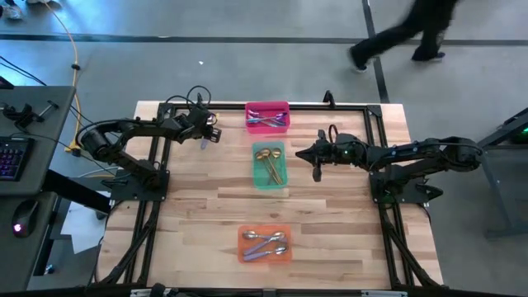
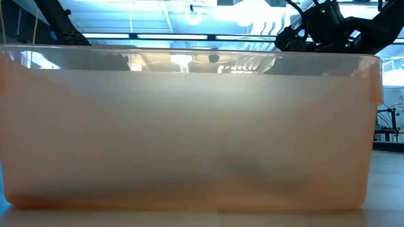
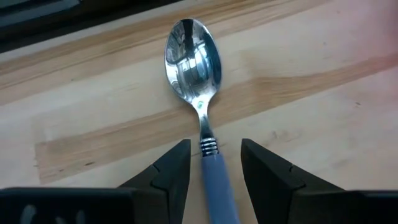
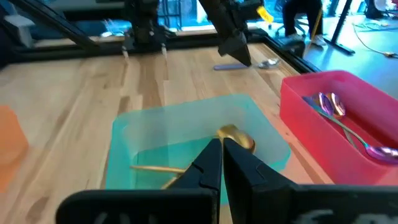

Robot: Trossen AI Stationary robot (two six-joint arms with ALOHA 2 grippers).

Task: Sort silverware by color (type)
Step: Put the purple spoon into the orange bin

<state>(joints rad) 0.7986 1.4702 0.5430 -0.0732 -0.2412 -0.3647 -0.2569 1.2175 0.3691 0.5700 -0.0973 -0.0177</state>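
Low view is nearly all blocked by the translucent orange bin [image 2: 189,126]; only arm bits show above it. My left hand [image 3: 214,168], fingers apart, straddles a blue-handled steel spoon [image 3: 193,56] lying flat on the wood surface [image 1: 346,239], approx 9 o'clock of the pink bin [image 1: 267,117]. Right hand [image 4: 222,163] clenched, empty, just right of the green bin [image 4: 124,134] w/ gold spoons [image 4: 236,138].

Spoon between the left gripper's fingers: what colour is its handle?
Lavender-blue handle below a silver bowl; the left wrist view shows the spoon best.
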